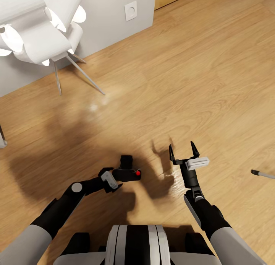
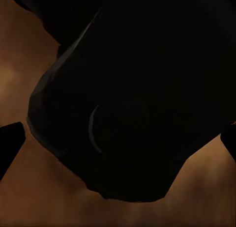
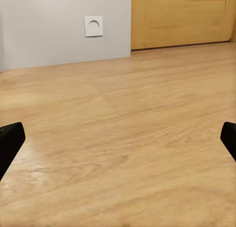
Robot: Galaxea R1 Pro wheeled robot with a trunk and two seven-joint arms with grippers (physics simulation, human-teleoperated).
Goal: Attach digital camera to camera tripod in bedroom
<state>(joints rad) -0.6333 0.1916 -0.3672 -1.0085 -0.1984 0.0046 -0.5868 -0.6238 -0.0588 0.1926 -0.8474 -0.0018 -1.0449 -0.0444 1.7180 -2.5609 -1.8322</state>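
Nearest to you is the robot's own trunk (image 1: 135,244), white and black, at the bottom of the head view, with both arms reaching forward from it over the wood floor (image 1: 214,77).

On your left, the left hand (image 1: 121,178) is open around the digital camera (image 1: 128,169). The black body sits at the hand's tip with its red button (image 1: 138,173) facing up. In the left wrist view the camera's dark bulk (image 2: 132,104) sits right against the lens, a faint arc on its face, with the fingertips (image 2: 10,138) just at the frame's edges.

Moving right, the right hand (image 1: 184,152) holds nothing; its two fingers stand apart, pointing away from you. Its wrist view looks along the floor to a grey wall with a white socket (image 3: 93,26) and the foot of an oak door (image 3: 182,18).

At the far right edge of the head view a thin silver rod with a black tip (image 1: 262,174) reaches in just above the floor. It may be a leg of the camera tripod, though too little shows to be sure.

As I judge it, the pickup is not done: you do not yet have the camera in hand. What is left is closing the left hand on the camera and lifting it, then everything with the tripod: turning toward it, bringing its head into view, and seating the camera on top. A white chair (image 1: 38,24) stands at the upper left, well clear of both arms.
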